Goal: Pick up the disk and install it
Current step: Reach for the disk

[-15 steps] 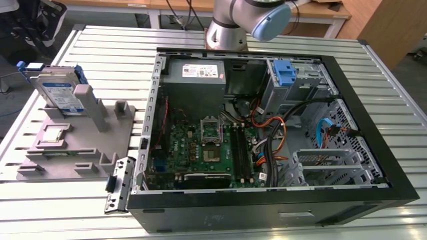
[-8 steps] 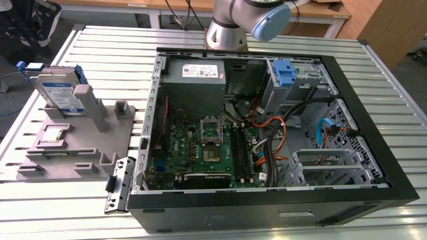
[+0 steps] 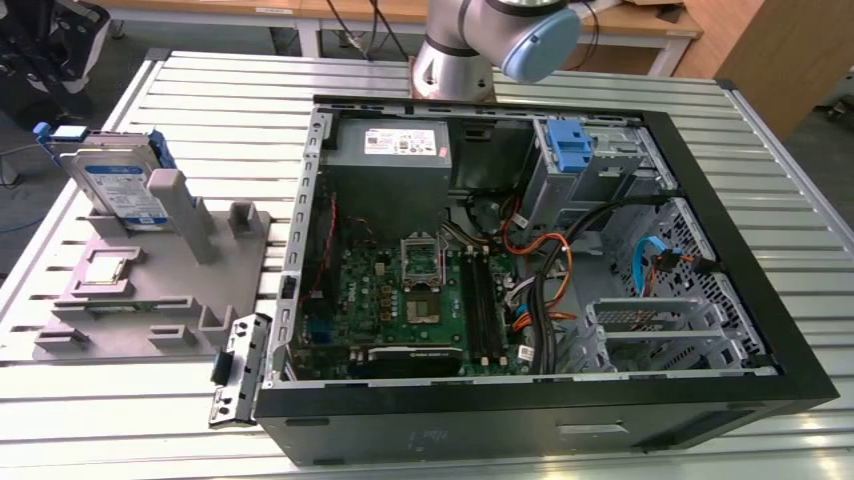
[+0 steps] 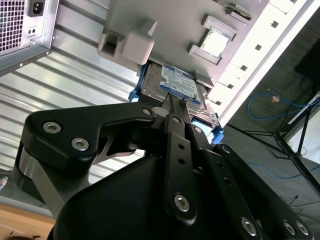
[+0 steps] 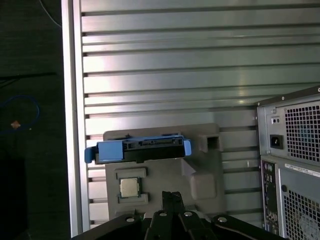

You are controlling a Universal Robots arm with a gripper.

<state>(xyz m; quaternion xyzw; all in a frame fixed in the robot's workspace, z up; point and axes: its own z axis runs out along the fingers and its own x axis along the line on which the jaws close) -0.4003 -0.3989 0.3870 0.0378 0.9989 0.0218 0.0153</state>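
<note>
**Disk [image 3: 118, 190] not yet lifted, nothing installed**

Stands on edge in a slot of the grey fixture [image 3: 187, 285], outside the open computer case [image 3: 534, 415], near the case's wall on the exterior view's left. Shows a white-and-blue label on a silver face, with a blue carrier frame along the edges. Shares the fixture with a processor chip [image 3: 110, 268], likewise outside the case.

Untouched, to judge by both wrist views: gripper [image 4: 176, 100] narrowed right down, fingertips together, nothing between them, poised outside the case and pointed toward the fixture rather than the interior.

Inside the case: motherboard [image 3: 427, 290] on the floor, power supply [image 3: 390, 145] against the far wall, blue latch [image 3: 571, 145] at the drive cage in the far corner.

Counts as barely begun, by this reading: neither the pick-up nor the seating in the case done.
</note>
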